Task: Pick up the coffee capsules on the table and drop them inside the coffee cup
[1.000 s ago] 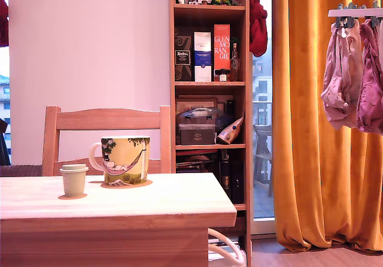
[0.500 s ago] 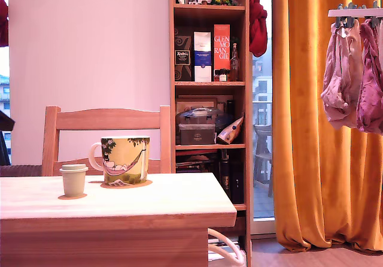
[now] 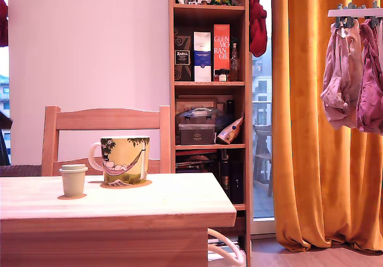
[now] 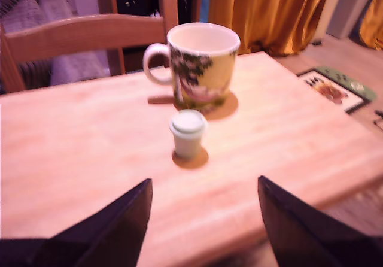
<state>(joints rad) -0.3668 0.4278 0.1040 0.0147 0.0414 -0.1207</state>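
One table (image 3: 149,204) of light wood carries everything, a slatted chair (image 3: 105,120) tucked behind its far edge. Next in size, the coffee cup (image 4: 201,63) stands upright near that far edge, mouth open, handle (image 4: 152,63) toward the chair. Just beside it, apart, the single coffee capsule (image 4: 188,132) sits upright, further from the far edge. Nearest in view, the gripper (image 4: 203,219) hovers short of the capsule, jaws part open and empty. A low or off-centre approach could tip the light capsule or nudge it against the cup.
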